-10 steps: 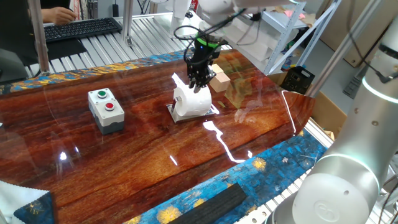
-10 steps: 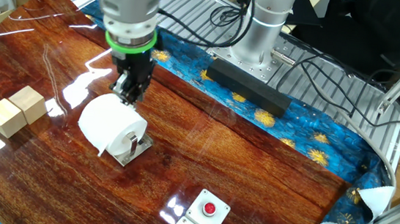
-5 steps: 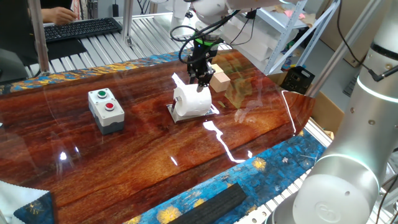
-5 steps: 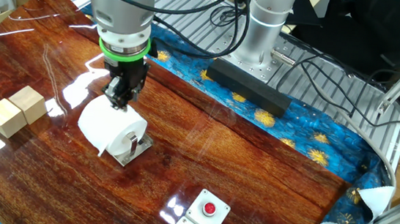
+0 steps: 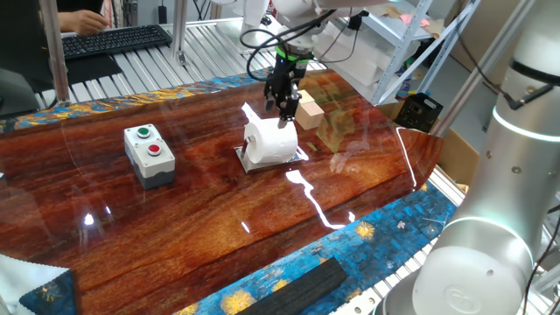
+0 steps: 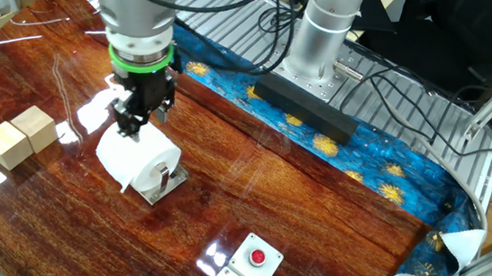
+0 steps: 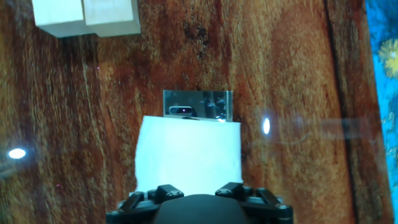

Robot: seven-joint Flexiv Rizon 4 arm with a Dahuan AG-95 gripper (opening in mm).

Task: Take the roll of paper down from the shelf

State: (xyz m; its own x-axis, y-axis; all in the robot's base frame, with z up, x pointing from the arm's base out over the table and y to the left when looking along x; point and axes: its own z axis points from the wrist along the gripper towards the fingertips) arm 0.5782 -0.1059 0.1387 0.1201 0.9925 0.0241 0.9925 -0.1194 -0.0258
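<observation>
The roll of paper [image 6: 138, 159] sits on the shelf [image 6: 164, 183], directly beneath the claw [image 6: 131, 125], seemingly parted, grasping nothing.

fingers [image 6: 131, 125] spread wider, hand rolled

In your hand view the gripper [image 7: 198, 208] is cut off by the bottom edge, so you see only its dark front, not whether the fingertips meet the roll of paper [image 7: 188, 152]. The roll covers most of the shelf [image 7: 198, 106]; only a mirror-like strip shows beyond it. The wooden blocks [image 7: 86, 17] are cropped by the top edge. In the other fixed view the button box [image 6: 240, 274] runs off the bottom, and the holder's bar shows to the right of the roll.
</observation>
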